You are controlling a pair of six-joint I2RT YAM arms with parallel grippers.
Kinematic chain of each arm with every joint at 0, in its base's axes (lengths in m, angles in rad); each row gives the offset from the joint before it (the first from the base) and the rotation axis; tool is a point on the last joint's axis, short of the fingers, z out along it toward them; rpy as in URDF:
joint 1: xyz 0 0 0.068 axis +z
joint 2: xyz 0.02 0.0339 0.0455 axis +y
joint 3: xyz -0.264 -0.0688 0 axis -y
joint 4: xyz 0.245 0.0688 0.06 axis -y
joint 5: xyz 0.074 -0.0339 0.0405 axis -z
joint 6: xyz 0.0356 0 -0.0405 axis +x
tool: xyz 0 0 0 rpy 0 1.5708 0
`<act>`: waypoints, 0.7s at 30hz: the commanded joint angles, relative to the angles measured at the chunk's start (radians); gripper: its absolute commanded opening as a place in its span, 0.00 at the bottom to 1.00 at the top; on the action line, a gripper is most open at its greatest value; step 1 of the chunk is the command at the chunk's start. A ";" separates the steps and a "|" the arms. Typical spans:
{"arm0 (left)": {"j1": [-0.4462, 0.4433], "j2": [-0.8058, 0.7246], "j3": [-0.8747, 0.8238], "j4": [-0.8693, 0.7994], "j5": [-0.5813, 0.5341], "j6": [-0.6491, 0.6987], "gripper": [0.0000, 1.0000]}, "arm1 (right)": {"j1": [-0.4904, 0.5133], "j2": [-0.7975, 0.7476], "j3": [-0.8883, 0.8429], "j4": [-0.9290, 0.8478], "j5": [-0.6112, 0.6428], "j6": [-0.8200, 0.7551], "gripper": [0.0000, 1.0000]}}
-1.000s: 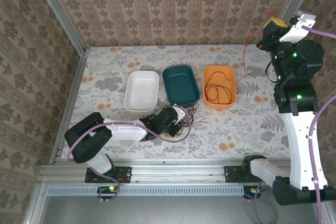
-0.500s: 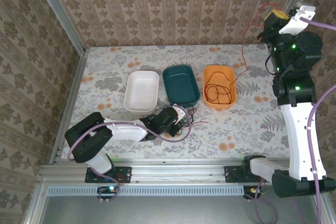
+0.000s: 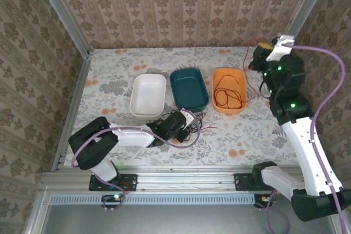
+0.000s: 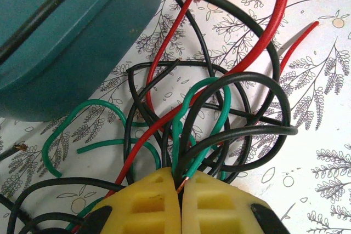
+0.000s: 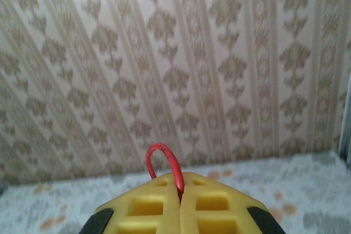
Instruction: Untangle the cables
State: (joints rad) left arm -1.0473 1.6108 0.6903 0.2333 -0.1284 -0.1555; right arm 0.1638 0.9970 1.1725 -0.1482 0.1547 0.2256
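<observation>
On the table in front of the teal tray lies a tangle of black, green and red cables [image 4: 219, 108]. My left gripper [image 4: 181, 182] is low on the tangle and shut on a green cable end with a bare copper tip, and a black cable beside it; from above this gripper [image 3: 189, 120] sits at the tangle [image 3: 193, 127]. My right gripper [image 5: 180, 182] is shut on a red cable [image 5: 164, 160] that loops above its fingertips. From above, the right gripper [image 3: 256, 53] hangs raised right of the orange tray, where more red cable lies coiled [image 3: 226, 94].
A white tray [image 3: 148, 94], a teal tray [image 3: 188, 86] and an orange tray [image 3: 214, 89] stand in a row at mid-table. The teal tray's wall [image 4: 66, 42] is close behind the tangle. Patterned walls enclose the table on three sides.
My right arm has swung down and to the left, bringing the red cable nearer the orange tray. The left arm and the tangle have stayed still.
</observation>
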 commanded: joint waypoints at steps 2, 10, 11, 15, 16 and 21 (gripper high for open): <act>0.007 0.054 -0.011 -0.101 -0.022 -0.004 0.00 | 0.040 -0.035 -0.106 -0.014 0.062 0.056 0.00; 0.007 0.052 -0.014 -0.101 -0.020 -0.007 0.00 | 0.051 0.023 -0.161 0.030 0.030 0.116 0.00; 0.007 0.053 -0.014 -0.099 -0.018 -0.007 0.00 | 0.055 0.040 -0.151 0.038 0.035 0.118 0.00; 0.007 0.061 -0.008 -0.100 -0.013 -0.001 0.00 | 0.059 0.143 -0.068 0.060 0.063 0.108 0.00; 0.007 0.063 -0.005 -0.101 -0.012 0.000 0.00 | 0.060 0.172 -0.042 0.059 0.070 0.105 0.00; 0.005 0.059 0.003 -0.119 -0.013 0.002 0.00 | 0.071 0.320 0.092 0.045 0.178 0.094 0.00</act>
State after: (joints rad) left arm -1.0473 1.6279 0.7044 0.2310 -0.1284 -0.1555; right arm 0.2253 1.2751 1.1927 -0.1295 0.2329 0.3176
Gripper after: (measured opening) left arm 0.052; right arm 0.067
